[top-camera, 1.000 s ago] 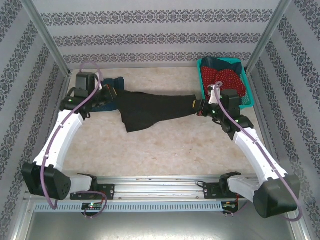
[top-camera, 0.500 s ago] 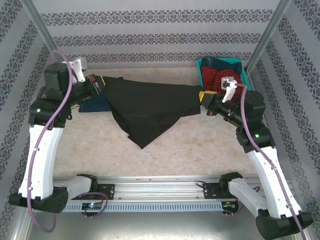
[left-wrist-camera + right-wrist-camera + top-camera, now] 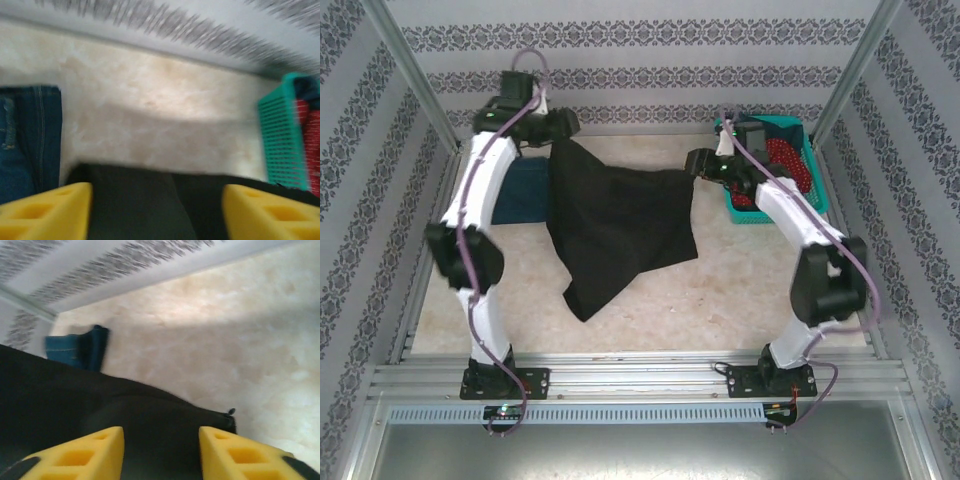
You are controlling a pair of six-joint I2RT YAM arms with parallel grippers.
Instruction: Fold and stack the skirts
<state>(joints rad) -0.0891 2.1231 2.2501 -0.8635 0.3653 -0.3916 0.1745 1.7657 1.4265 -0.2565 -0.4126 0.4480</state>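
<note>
Across the far tabletop (image 3: 740,290), the black skirt (image 3: 620,225) runs lengthwise between the left end effector (image 3: 568,126) and the right end effector (image 3: 694,165), each at a corner, jaws parted.

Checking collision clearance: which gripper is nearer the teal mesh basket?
Right. The right gripper sits just left of the teal mesh basket; the left gripper is across the table, by the denim skirt.
</note>
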